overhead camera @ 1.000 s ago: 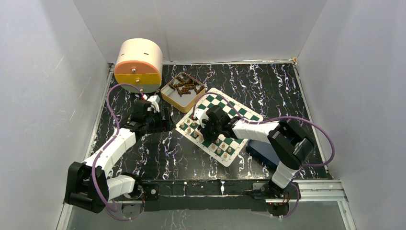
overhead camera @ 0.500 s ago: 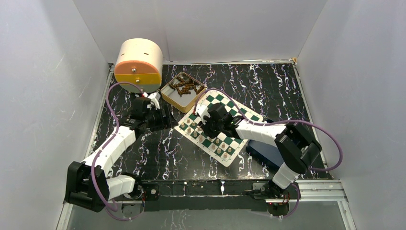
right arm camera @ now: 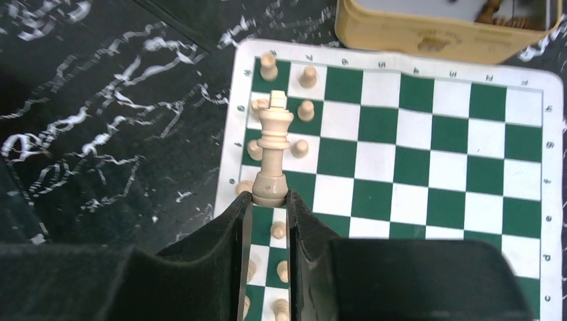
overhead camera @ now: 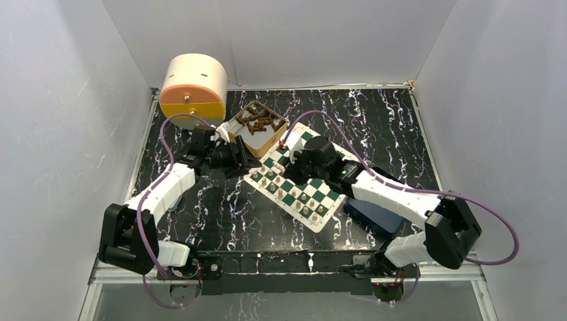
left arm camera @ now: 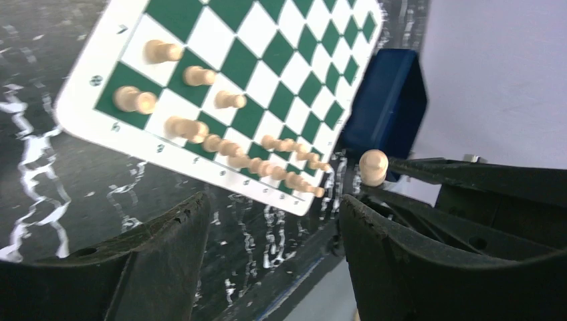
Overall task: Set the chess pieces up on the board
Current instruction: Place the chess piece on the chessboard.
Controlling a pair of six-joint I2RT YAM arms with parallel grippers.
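Right gripper [right arm camera: 269,200] clenched on the base of a king [right arm camera: 273,144], held above the board [right arm camera: 428,134].
The king's long axis runs in line with the fingers, its cross pointing away from them, over the edge rows where light pieces [right arm camera: 304,110] stand. Left gripper [left arm camera: 274,207] is beside the board, jaws apart with nothing between them. The yellow tin [right arm camera: 428,33] holds dark pieces [overhead camera: 259,122].

The board's [right arm camera: 552,167] white border carries small printed coordinate marks. In the right wrist view, the right edge reads e, d, c, and the far edge shows digits, 5 and 4 among them. A faint stamp on the tin's [right arm camera: 428,30] side is unreadable.
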